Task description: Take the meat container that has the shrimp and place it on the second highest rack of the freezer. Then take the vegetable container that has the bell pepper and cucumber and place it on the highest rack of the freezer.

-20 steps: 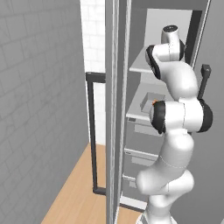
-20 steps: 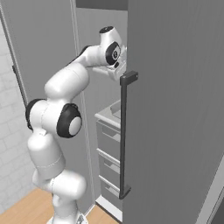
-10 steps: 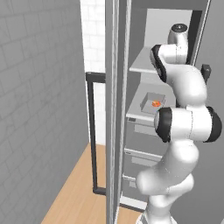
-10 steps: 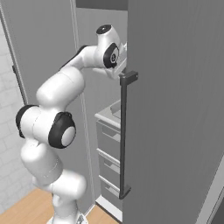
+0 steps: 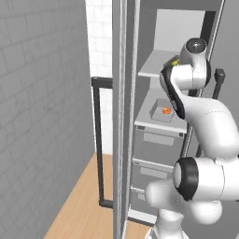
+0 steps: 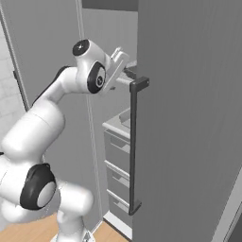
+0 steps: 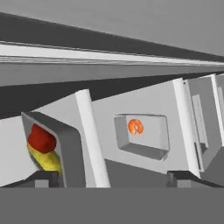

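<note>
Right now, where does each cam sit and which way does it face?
Left base view: behind the arm's left, facing into the open freezer; arm at right, shrimp container on a rack.
Right base view: behind the arm's right, facing the freezer door's handle; arm at left.
Hand view: on the hand, looking along the claw at both racks, with the vegetable container close.
Shared: the shrimp container, in the left base and hand views.

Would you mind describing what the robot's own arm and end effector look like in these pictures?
The arm is glossy white, built of rounded tubular segments with dark, nearly black rings and round caps at the joints. No cables show on it, but small light markings show on the dark caps. The end effector shows in the hand view as two small dark grey, blocky fingertips.
</note>
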